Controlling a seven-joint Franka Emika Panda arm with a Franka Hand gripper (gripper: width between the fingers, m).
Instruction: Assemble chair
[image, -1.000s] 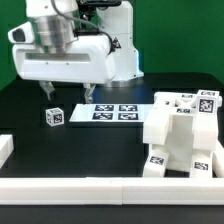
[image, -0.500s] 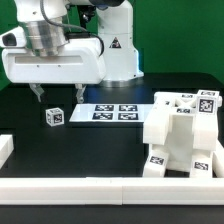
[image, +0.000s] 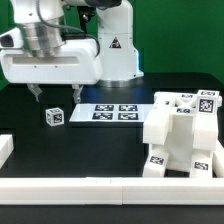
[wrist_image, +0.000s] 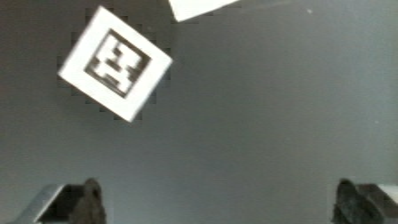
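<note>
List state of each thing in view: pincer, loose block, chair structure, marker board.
pincer: open, empty, hovering above the small block
small block: loose on the black table, apart from the other parts, tag faces showing
chair assembly: joined blocky structure, standing on the table at the exterior view's right
marker board: flat on the table, nothing on it
</note>
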